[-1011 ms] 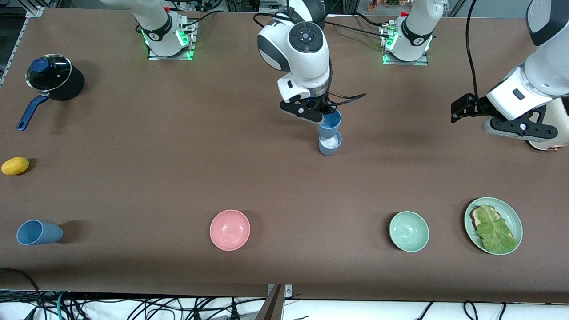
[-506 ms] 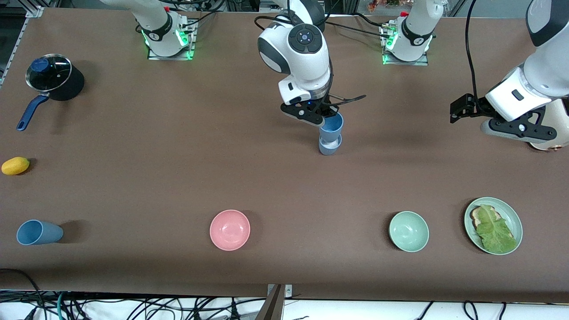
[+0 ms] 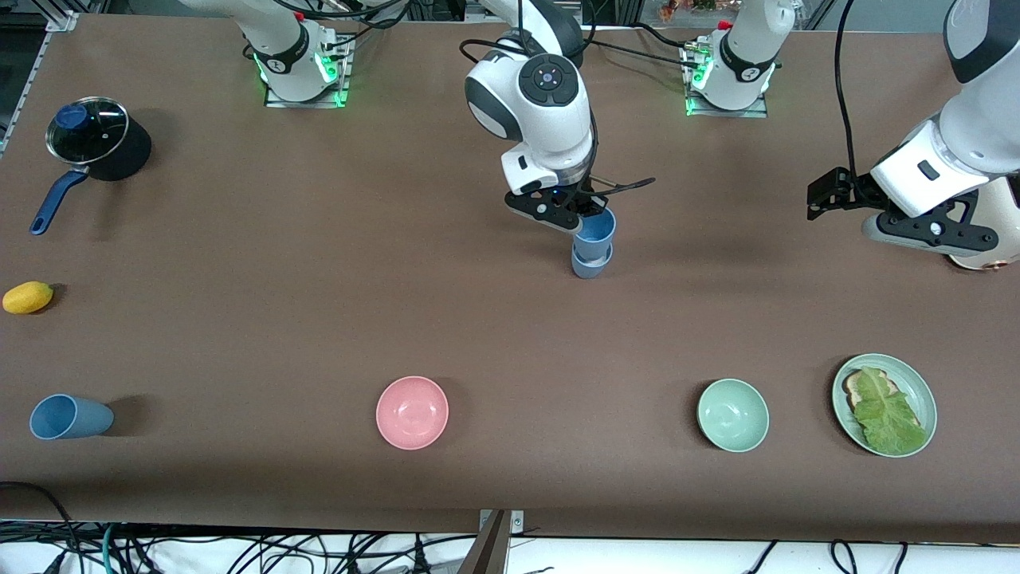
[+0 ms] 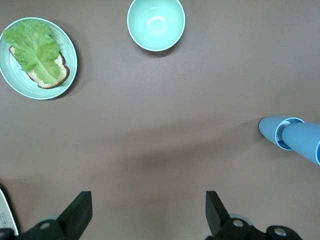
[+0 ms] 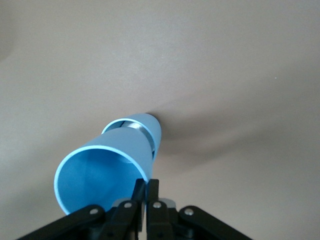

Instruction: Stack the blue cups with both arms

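My right gripper (image 3: pixel 586 214) is shut on the rim of the brighter sky-blue cup (image 3: pixel 594 233) at mid-table. That cup's bottom sits inside the duller grey-blue cup (image 3: pixel 590 265), which stands upright on the table. In the right wrist view the fingers (image 5: pixel 152 187) pinch the sky-blue cup's (image 5: pixel 105 175) wall, with the grey-blue cup (image 5: pixel 150 127) under it. My left gripper (image 3: pixel 814 199) is open and empty, waiting over the left arm's end of the table. The left wrist view shows its gripper (image 4: pixel 148 210) with the jaws wide apart, and both cups, grey-blue (image 4: pixel 272 131) and sky-blue (image 4: pixel 305 141).
A third blue cup (image 3: pixel 68 416) lies on its side near the front corner at the right arm's end. A pink bowl (image 3: pixel 412 412), a pale green bowl (image 3: pixel 732 414) and a plate of toast with lettuce (image 3: pixel 884 405) lie along the front. A lidded pot (image 3: pixel 94 139) and a yellow fruit (image 3: pixel 28 296) are at the right arm's end.
My right gripper has lowered the sky-blue cup down into the grey-blue cup, covering the white inside of it. The left arm has hardly moved.
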### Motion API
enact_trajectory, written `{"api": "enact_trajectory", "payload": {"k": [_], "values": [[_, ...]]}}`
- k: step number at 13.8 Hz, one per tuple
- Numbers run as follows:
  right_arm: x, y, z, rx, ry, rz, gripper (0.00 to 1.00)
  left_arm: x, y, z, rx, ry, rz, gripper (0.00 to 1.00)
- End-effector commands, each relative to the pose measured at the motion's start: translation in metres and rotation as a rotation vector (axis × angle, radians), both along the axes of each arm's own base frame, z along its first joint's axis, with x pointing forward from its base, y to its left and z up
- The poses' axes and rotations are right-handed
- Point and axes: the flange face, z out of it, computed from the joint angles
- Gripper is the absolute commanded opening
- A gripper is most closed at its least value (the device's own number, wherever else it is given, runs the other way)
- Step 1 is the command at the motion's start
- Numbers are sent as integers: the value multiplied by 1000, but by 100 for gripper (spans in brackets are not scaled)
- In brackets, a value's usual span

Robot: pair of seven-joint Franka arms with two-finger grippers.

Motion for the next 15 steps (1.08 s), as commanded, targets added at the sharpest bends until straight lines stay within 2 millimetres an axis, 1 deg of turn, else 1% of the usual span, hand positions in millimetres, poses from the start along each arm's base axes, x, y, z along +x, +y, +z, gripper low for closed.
{"api": "enact_trajectory", "payload": {"k": [1,3,4,5,6,7,8,9,10,11,12,14,15], "values": [[7,2,7,2,-22,-8,41,3,2,6,-15,8,-4,100],[13,-4,10,-4,-23,-13,61,3,2,5,-15,10,-3,100],[20,-10,13,-13,-33,-17,76,3,2,5,-15,10,-4,100],[28,-21,13,-44,-36,2,100,3,2,5,-15,10,-4,100],[36,-33,21,-75,-42,65,100,3,2,6,-15,8,-4,100],[46,-51,31,-113,-46,139,100,3,2,5,-15,10,-4,100],[60,-74,37,-155,-33,211,100,3,2,5,-15,10,-4,100],[77,-103,51,-179,-17,280,100,3,2,5,-15,10,-4,100],[91,-133,71,-185,-7,356,100,3,4,5,-15,10,-1,100],[105,-168,79,-200,17,413,100,3,5,5,-15,10,-1,100],[116,-205,91,-202,31,448,100,4,8,5,-15,9,2,100],[129,-272,111,-197,41,504,100,4,15,5,-16,11,7,100],[132,-305,123,-195,42,531,100,5,17,5,-16,11,10,100]]}}
